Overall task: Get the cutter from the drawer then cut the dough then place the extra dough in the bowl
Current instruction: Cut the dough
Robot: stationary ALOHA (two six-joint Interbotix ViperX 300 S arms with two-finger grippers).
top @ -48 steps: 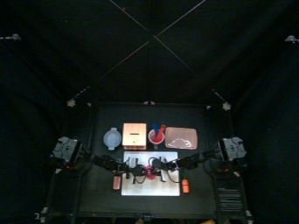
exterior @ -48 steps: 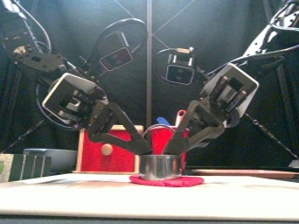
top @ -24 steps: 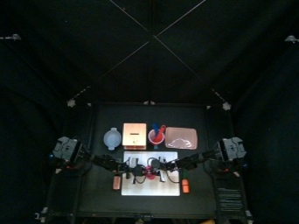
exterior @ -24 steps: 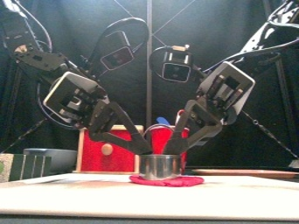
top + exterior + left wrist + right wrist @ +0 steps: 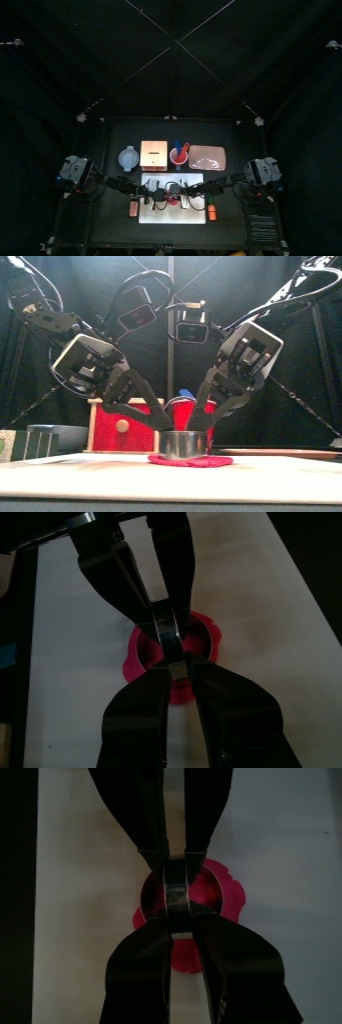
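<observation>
Cutter held down on the dough by both arms

The round metal cutter [image 5: 183, 444] stands upright on the pink dough [image 5: 189, 462], in the middle of the white cutting board [image 5: 187, 215], near the table's front. The left gripper [image 5: 173, 660] pinches the cutter's rim on the left side, its jaws pressed together on the thin wall. The right gripper [image 5: 179, 918] does the same on the right side. I judge that two opposite holds keep the cutter level, so that it goes evenly through the dough and does not tip. A frill of dough shows all around the cutter's foot. This is the extra that must go later into the blue-grey bowl [image 5: 128, 158], which waits to the far left of the board, beside the wooden box [image 5: 154, 155]. So the cutting step seems to be in hand, and the bowl step is not yet begun.

Against one second ago, the front view shows both wrists a little higher and nearer to the middle, so the jaws come down more steeply. The cutter and the dough are in the same place.
</observation>
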